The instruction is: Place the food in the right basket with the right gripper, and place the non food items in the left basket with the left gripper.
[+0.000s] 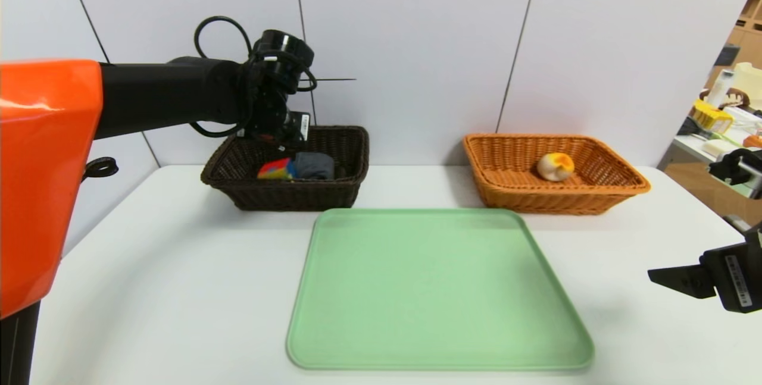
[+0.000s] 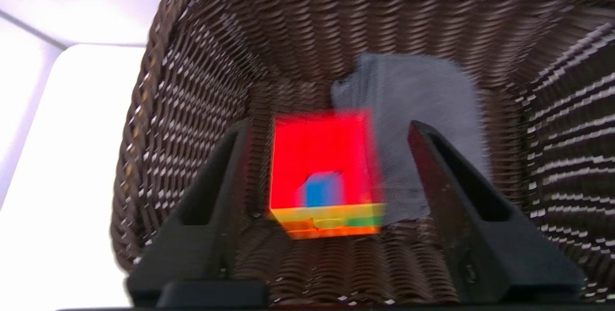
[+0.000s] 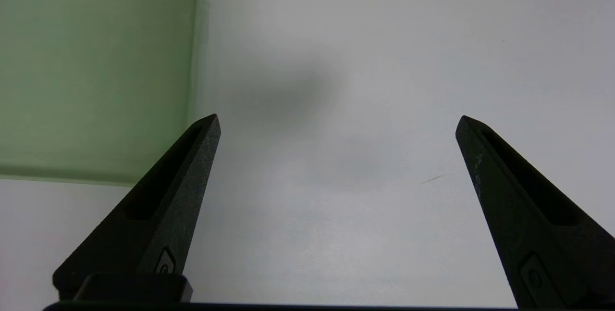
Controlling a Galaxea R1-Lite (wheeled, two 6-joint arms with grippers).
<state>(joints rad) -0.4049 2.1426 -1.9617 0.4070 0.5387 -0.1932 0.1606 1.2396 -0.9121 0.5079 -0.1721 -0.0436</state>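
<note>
The dark brown left basket (image 1: 286, 197) holds a colourful puzzle cube (image 1: 275, 169) and a folded grey cloth (image 1: 314, 165). My left gripper (image 1: 280, 135) hangs just above that basket. In the left wrist view the left gripper (image 2: 329, 124) is open, and the cube (image 2: 321, 157) sits below and between its fingers with a gap on each side, beside the grey cloth (image 2: 418, 104). The orange right basket (image 1: 553, 197) holds a round yellow-and-white food item (image 1: 555, 166). My right gripper (image 1: 678, 281) stands open and empty over the table at the right edge.
A light green tray (image 1: 434, 290) lies bare in the middle of the white table, in front of both baskets. Its edge shows in the right wrist view (image 3: 96, 61), beside the right gripper (image 3: 337, 118). Shelves with clutter stand beyond the table's right side.
</note>
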